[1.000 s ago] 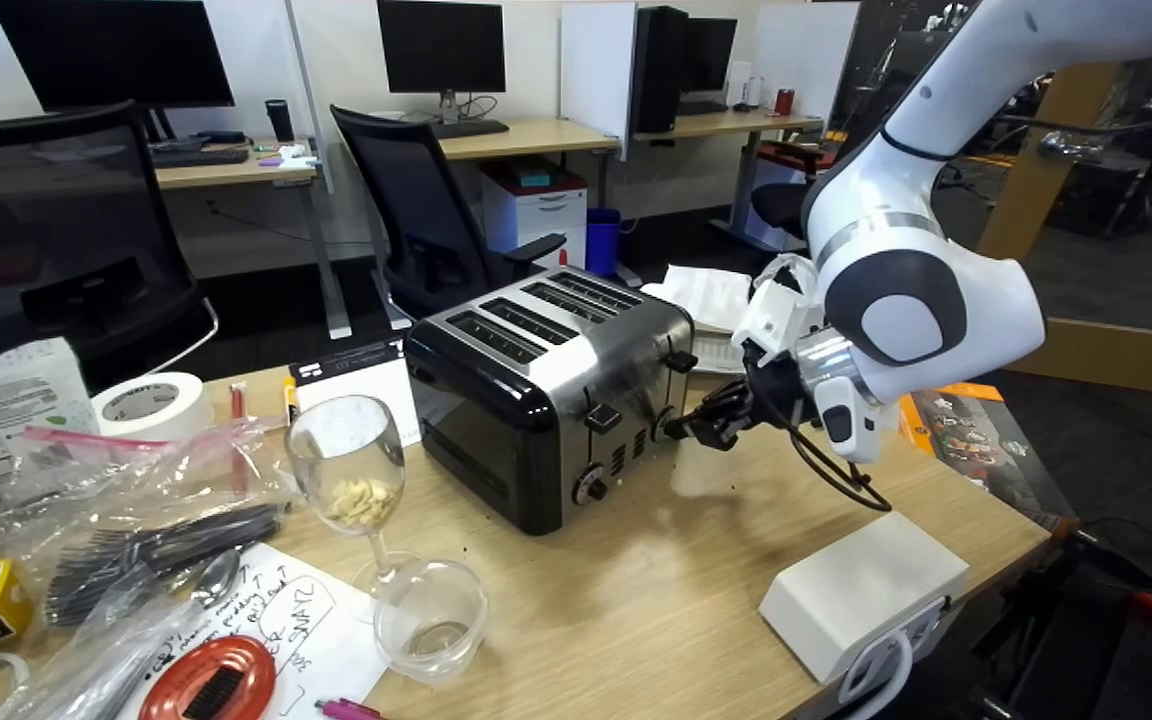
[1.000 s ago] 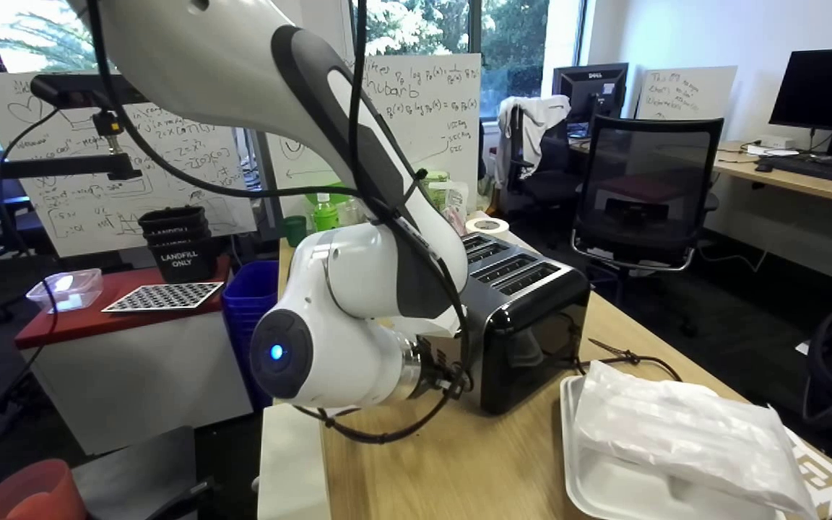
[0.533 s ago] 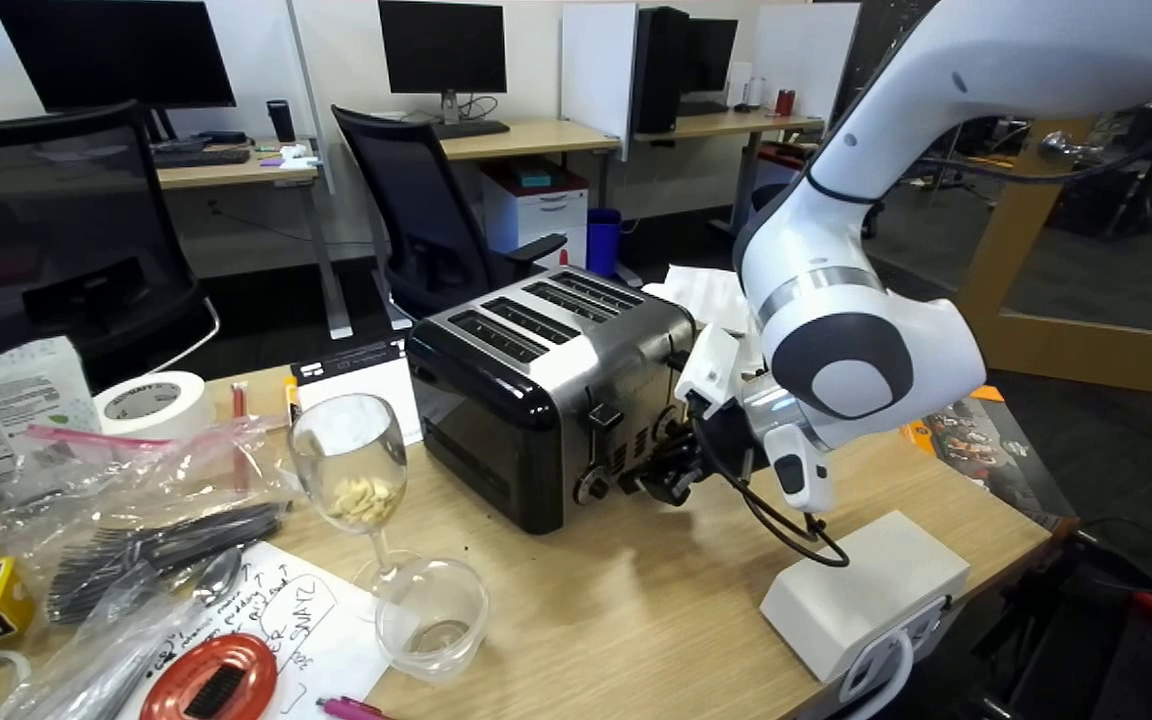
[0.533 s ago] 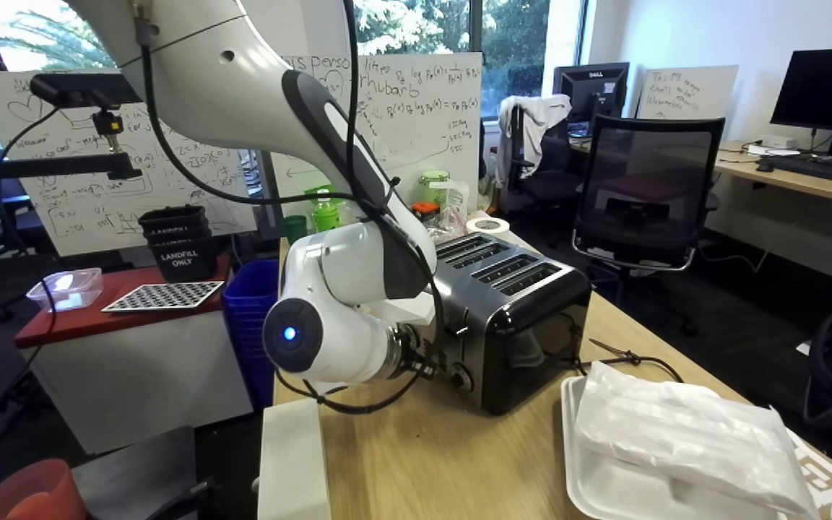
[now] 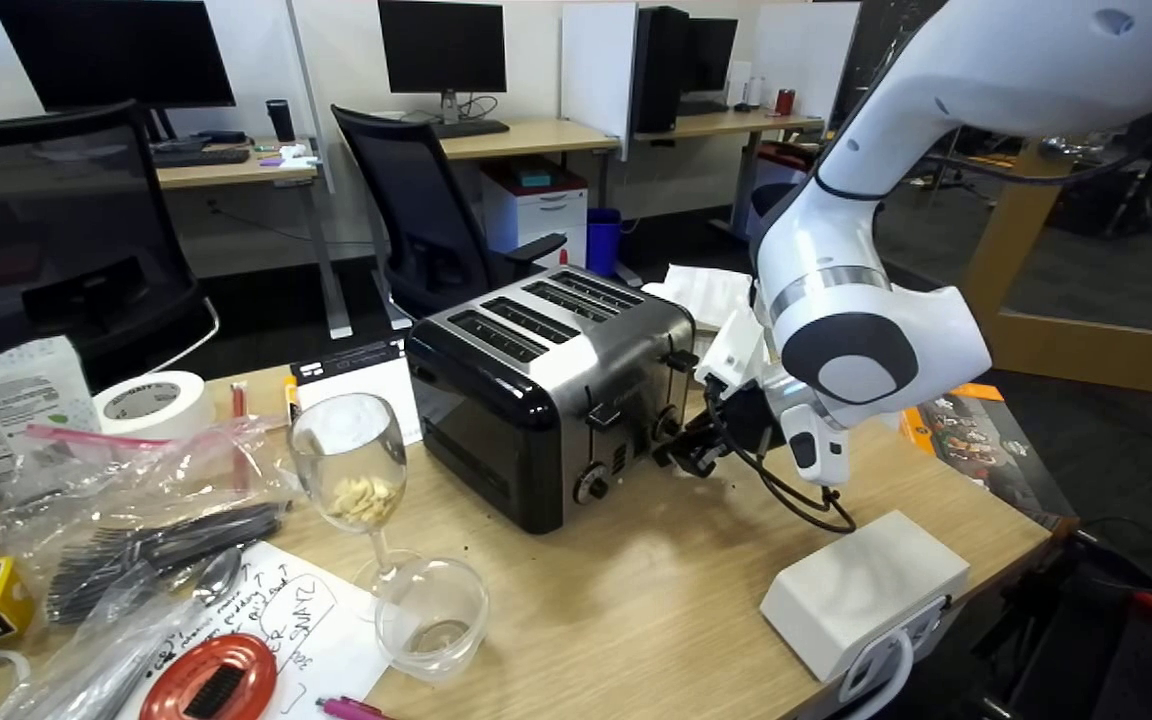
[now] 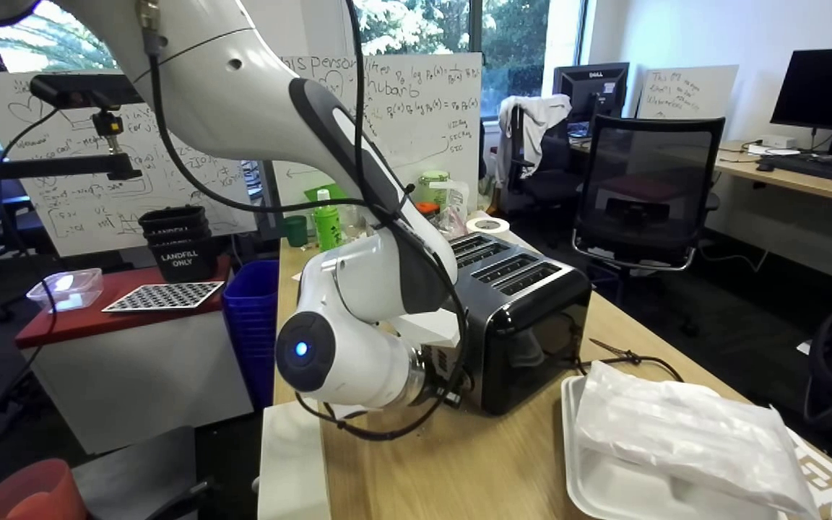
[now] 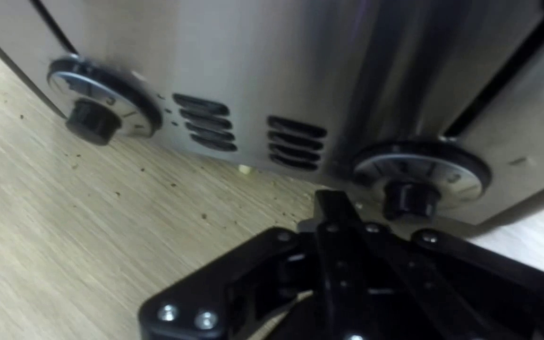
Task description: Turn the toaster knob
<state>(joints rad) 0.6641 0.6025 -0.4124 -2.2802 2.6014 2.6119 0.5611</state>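
Wooden table, toaster, office chairs behind

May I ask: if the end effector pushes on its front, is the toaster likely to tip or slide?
The toaster probably won't tip: its boxy body looks broad and sits low. It seems fairly heavy, judging by its steel front and four slots, so light contact may not move it. A harder push might slide it, since the table looks smooth.
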